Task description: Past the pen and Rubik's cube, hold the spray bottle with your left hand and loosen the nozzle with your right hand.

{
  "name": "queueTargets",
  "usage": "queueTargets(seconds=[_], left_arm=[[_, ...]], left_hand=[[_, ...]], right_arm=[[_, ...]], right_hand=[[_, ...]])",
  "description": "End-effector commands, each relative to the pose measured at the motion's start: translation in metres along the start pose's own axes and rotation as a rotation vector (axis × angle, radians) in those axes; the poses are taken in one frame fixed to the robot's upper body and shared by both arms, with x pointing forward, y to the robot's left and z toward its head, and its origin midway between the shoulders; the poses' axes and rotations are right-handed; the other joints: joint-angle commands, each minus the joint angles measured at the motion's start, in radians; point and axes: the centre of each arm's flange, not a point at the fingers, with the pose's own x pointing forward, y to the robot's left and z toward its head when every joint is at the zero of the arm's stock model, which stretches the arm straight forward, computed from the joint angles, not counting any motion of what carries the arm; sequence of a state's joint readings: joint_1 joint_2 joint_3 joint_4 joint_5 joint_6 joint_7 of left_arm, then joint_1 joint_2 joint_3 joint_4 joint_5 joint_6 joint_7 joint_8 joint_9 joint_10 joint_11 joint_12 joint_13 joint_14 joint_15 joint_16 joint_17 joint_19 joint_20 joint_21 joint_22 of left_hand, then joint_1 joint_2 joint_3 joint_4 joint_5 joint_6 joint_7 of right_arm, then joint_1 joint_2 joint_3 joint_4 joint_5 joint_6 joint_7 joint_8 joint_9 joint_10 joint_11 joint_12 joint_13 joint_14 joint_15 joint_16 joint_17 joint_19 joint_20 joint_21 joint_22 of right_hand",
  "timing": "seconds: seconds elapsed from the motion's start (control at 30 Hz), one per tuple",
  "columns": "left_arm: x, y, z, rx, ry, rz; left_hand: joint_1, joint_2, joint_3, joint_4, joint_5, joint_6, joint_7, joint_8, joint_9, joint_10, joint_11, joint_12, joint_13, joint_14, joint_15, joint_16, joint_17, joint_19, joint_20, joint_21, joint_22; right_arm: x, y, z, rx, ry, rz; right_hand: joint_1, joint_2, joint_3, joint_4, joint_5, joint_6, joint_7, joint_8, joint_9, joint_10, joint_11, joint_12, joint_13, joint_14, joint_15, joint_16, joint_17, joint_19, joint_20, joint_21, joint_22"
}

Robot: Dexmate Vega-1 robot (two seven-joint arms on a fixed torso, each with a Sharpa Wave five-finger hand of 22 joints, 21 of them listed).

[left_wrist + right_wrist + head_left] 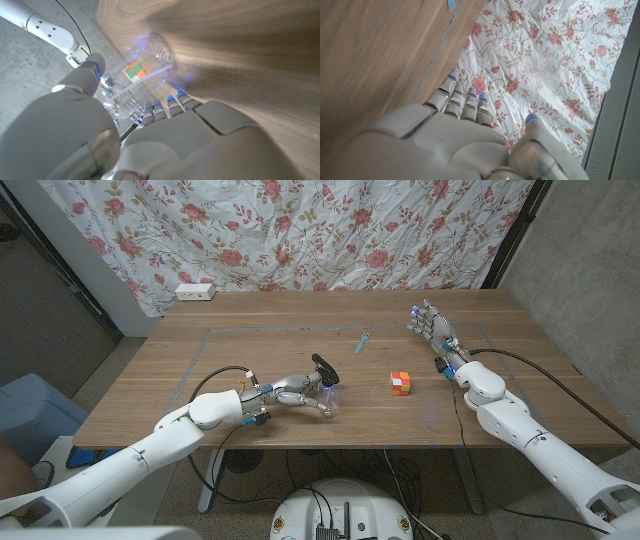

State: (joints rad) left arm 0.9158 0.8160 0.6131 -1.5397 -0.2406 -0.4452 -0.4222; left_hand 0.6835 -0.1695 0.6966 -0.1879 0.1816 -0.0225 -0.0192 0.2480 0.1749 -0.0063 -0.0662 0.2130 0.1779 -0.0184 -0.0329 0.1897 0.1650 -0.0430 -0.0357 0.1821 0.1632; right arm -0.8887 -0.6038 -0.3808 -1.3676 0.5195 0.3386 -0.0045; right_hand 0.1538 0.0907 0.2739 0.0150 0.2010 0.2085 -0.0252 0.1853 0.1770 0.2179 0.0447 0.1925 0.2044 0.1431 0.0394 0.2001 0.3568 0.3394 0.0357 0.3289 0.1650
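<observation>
Head view first: the left hand lies near the middle of the wooden counter, its fingers open around the clear spray bottle, which stands upright with its black nozzle pointing up and toward the far side. Just right of the bottle sits the Rubik's cube, apart from it, and farther back a small blue pen lies on the wood. The right hand is well to the right and toward the far edge, fingers straight and spread, holding nothing and well apart from the bottle. A white power strip rests at the far left edge in front of the floral curtain. Left wrist view: the left hand is open around the transparent bottle, fingertips at its side and the thumb across from them; the cube shows through the clear plastic, and the right arm reaches across beyond. Right wrist view: the right hand is open with fingers extended side by side over the counter edge, the thumb apart, nothing in its grasp; the curtain hangs behind, and the pen shows at the picture's edge.
</observation>
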Motion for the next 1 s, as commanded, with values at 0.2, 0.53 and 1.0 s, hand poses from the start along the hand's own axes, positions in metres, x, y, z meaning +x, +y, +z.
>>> queueTargets(seconds=[0.2, 0.53, 1.0], left_arm=[[0.013, -0.002, 0.0, 0.03, -0.019, -0.002], [0.018, -0.005, -0.002, 0.016, -0.036, 0.026], [0.026, -0.009, -0.003, 0.013, -0.042, 0.045]], left_hand=[[0.037, 0.002, -0.009, 0.0, -0.001, 0.039, 0.007, 0.016, 0.004, 0.047, -0.012, 0.012, 0.006, 0.04, -0.033, 0.007, 0.004, 0.027, -0.115, 0.008, 0.0], [0.101, 0.004, -0.023, -0.001, -0.007, 0.112, 0.017, 0.042, 0.011, 0.121, -0.024, 0.021, 0.013, 0.122, -0.044, 0.012, 0.007, 0.067, -0.122, 0.007, 0.0], [0.187, -0.006, -0.064, -0.001, -0.01, 0.209, 0.009, 0.09, 0.019, 0.232, -0.043, 0.037, 0.024, 0.248, -0.077, 0.023, 0.01, 0.148, -0.128, 0.011, 0.001]], right_arm=[[-0.007, -0.004, 0.0, -0.002, 0.005, -0.011], [-0.012, -0.004, -0.004, 0.007, 0.011, -0.019], [-0.016, -0.006, -0.007, 0.016, 0.009, -0.025]], right_hand=[[-0.012, -0.002, 0.004, -0.005, 0.002, -0.001, -0.002, 0.002, 0.003, 0.002, -0.002, 0.006, 0.001, 0.007, -0.002, 0.005, -0.002, 0.009, 0.002, -0.008, 0.003], [-0.016, -0.002, 0.005, -0.006, 0.002, 0.0, -0.002, 0.003, 0.003, 0.003, -0.001, 0.006, -0.001, 0.006, -0.001, 0.005, -0.005, 0.012, 0.004, -0.014, 0.003], [-0.019, -0.001, 0.006, -0.008, 0.002, -0.002, -0.003, 0.003, 0.002, 0.003, -0.001, 0.006, -0.002, 0.008, 0.0, 0.007, -0.01, 0.016, 0.008, -0.022, 0.003]])
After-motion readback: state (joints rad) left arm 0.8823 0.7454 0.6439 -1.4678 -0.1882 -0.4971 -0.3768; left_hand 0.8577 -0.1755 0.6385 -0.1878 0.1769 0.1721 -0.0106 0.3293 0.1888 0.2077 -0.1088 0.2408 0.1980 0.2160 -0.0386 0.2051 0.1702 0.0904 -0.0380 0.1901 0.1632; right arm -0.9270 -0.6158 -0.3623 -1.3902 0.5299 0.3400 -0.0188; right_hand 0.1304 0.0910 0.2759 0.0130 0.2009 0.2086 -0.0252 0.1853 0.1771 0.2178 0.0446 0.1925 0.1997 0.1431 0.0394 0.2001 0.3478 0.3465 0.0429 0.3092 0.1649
